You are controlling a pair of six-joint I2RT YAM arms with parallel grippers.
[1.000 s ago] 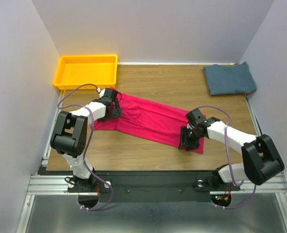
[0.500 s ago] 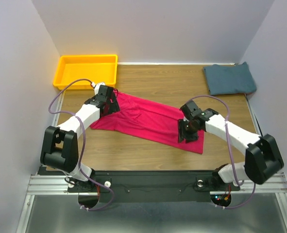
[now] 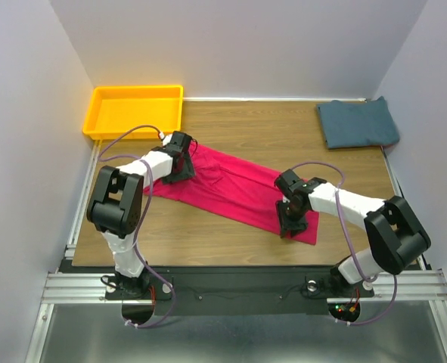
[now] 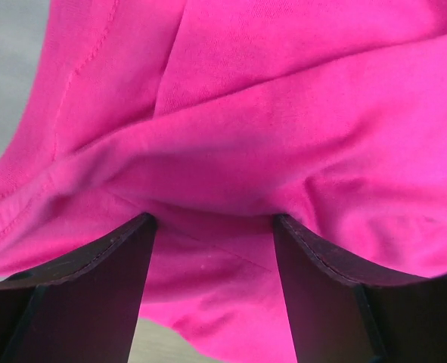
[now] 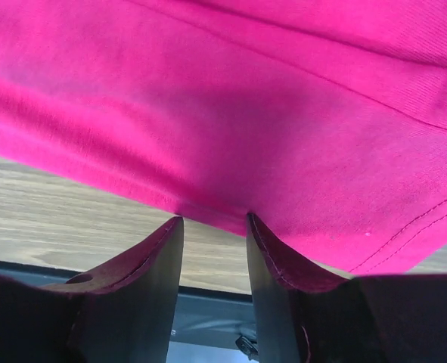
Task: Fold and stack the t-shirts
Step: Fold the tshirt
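The crimson-pink t-shirt [image 3: 231,185] lies as a long slanted strip across the table's middle. My left gripper [image 3: 179,165] is down on its far-left end. In the left wrist view its jaws stand wide apart, with a bulge of pink cloth [image 4: 284,113] between the tips [image 4: 215,219]. At the shirt's near-right end, my right gripper [image 3: 291,223] has its fingers a narrow gap apart [image 5: 212,221] at the hem of the pink cloth [image 5: 246,98], with bare wood showing between them. The teal-blue t-shirt [image 3: 357,123] lies folded at the far right corner.
A yellow plastic tray [image 3: 136,110] stands at the far left corner, just beyond the left gripper. Bare wooden table [image 3: 246,128] lies between the shirts. The table's near edge and the metal rail run just below the right gripper [image 5: 208,310]. White walls close in three sides.
The left arm has pulled in, its gripper shifting slightly right on the shirt's end, and its jaws have narrowed. The right gripper has barely moved, its jaws a little closer together.
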